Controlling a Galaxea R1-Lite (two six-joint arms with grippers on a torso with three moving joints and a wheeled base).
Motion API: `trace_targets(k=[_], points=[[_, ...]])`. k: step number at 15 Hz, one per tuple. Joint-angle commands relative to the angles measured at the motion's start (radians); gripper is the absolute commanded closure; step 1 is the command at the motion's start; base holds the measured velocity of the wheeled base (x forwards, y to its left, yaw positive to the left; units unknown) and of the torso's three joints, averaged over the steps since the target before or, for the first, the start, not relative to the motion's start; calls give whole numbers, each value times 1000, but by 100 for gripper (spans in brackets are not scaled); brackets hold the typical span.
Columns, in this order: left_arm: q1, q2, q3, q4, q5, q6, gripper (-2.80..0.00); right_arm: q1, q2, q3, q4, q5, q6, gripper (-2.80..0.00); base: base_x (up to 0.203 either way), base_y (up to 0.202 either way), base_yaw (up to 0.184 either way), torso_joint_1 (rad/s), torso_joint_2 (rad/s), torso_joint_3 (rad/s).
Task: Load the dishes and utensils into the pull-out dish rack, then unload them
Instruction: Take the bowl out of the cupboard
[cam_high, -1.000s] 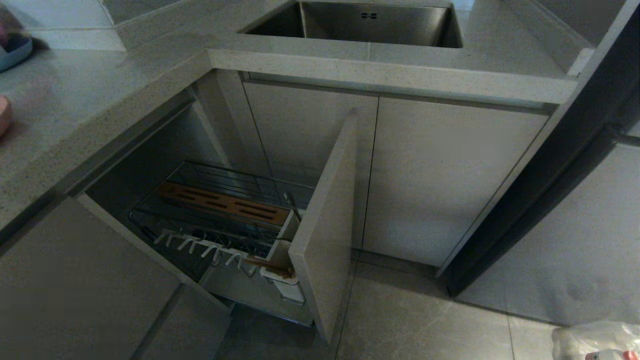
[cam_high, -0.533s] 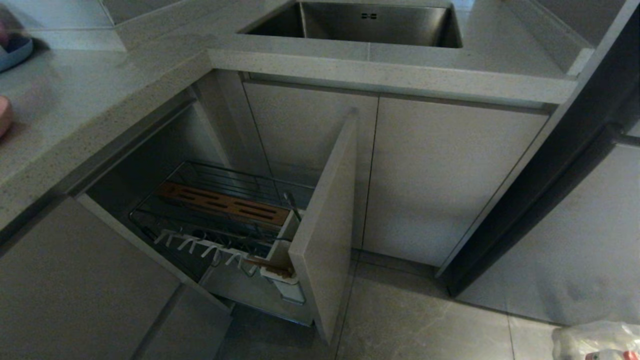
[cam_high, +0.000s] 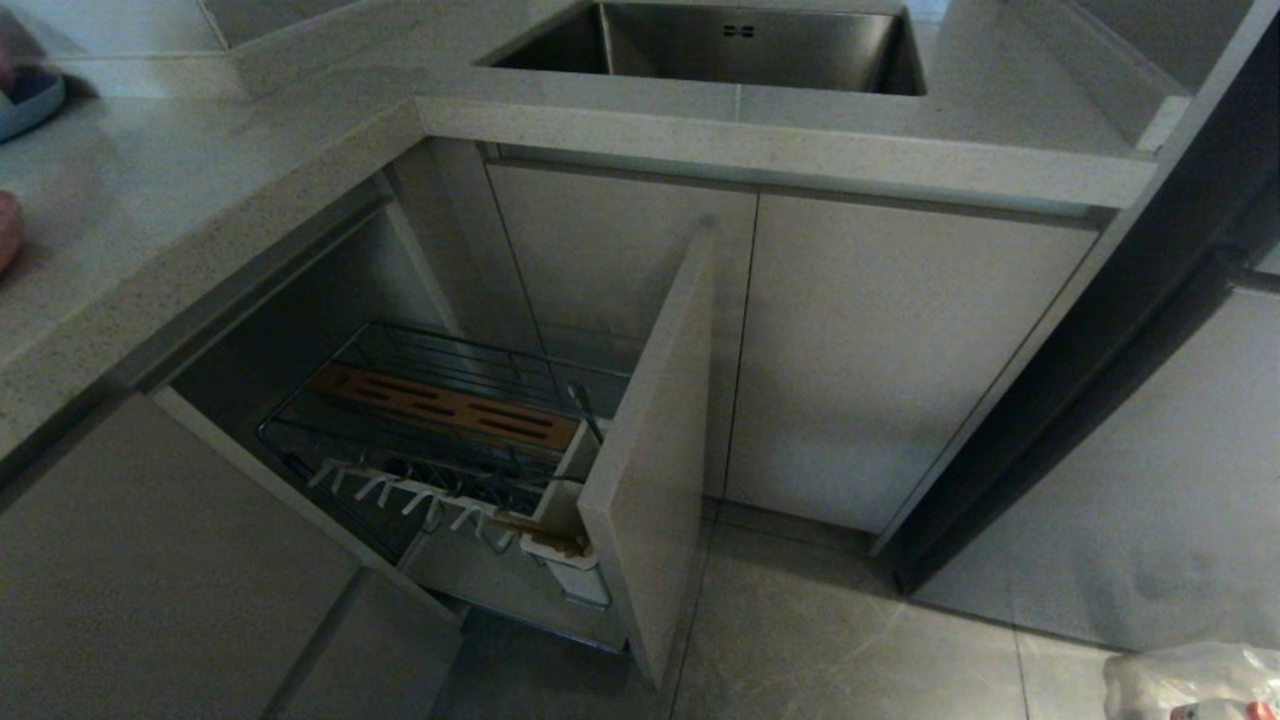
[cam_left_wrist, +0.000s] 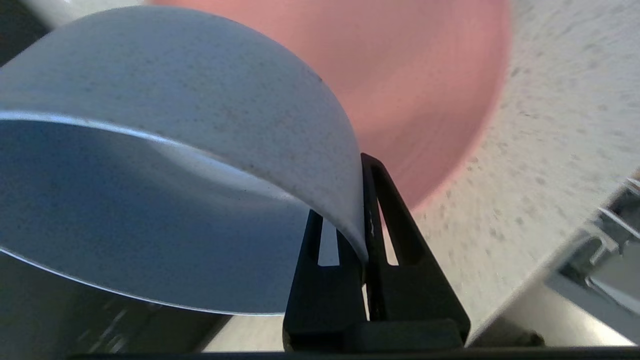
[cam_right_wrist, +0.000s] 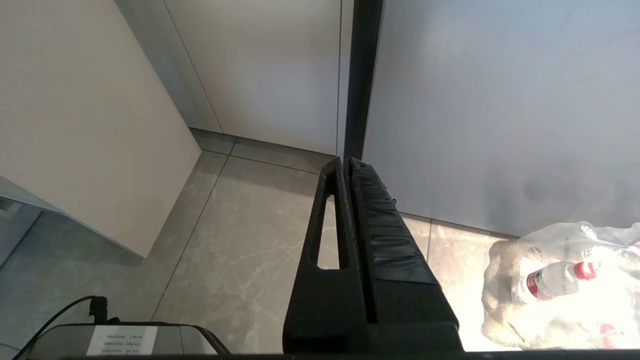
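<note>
The left gripper (cam_left_wrist: 364, 240) pinches the blue-grey bowl (cam_left_wrist: 165, 165) by its rim, above the pink plate (cam_left_wrist: 410, 90) on the tabletop (cam_left_wrist: 560, 130). The right gripper (cam_right_wrist: 348, 167) hangs closed and empty over the floor (cam_right_wrist: 240, 250). At lower left of the head view, the pull-out dish rack (cam_high: 440, 430) stands open.

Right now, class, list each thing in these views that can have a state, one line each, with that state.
pull-out dish rack: pulled out, no dishes in it
utensil cup: holds chopsticks
blue-grey bowl: gripped by its rim, lifted
left gripper: shut on the bowl's rim
salmon-pink plate: lying on the countertop
right gripper: shut, empty
sink: empty
</note>
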Motion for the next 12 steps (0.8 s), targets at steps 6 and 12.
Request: trace_targets(k=[6, 12], points=[[23, 71, -1, -5, -33, -5, 0, 1, 2, 0, 0, 1, 0, 0, 0, 0, 0, 0, 0, 0], [30, 70, -1, -30, -31, -21, 0, 1, 2, 0, 0, -1, 0, 0, 0, 0, 0, 0, 0, 0]])
